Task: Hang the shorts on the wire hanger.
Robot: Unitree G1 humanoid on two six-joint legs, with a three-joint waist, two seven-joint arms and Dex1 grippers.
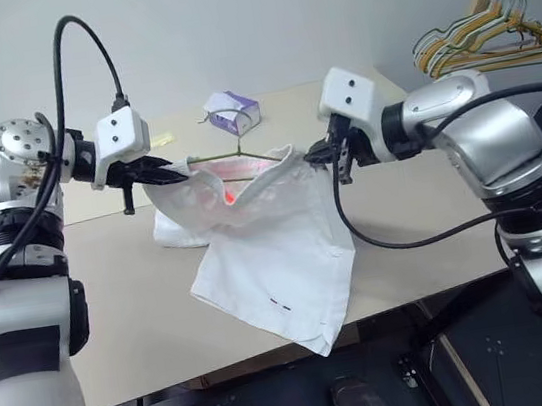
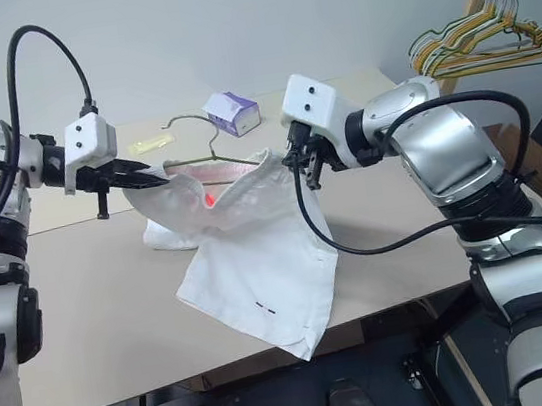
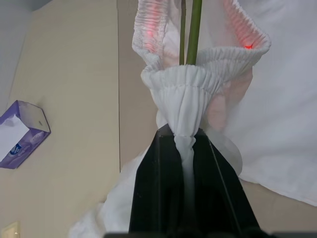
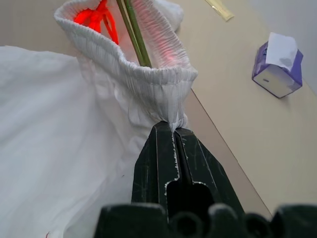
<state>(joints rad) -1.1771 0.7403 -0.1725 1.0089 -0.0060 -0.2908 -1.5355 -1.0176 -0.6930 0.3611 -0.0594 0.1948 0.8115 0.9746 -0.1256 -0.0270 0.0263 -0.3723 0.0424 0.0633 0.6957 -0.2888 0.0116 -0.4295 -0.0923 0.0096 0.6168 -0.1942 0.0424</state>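
Above table (image 1: pixel 115 316) | both grippers clamp shorts (image 1: pixel 268 254) waistband around wire hanger (image 2: pixel 191 133) | tissue box (image 1: pixel 233 111) behind

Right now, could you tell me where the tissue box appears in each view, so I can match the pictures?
Left eye view: the tissue box stands on the far part of the table, behind the shorts.
Right eye view: the same far spot, near the hanger hook.
Left wrist view: at the left edge, about mid-height.
Right wrist view: upper right.
Shared landmark: the gathered waistband of the shorts.
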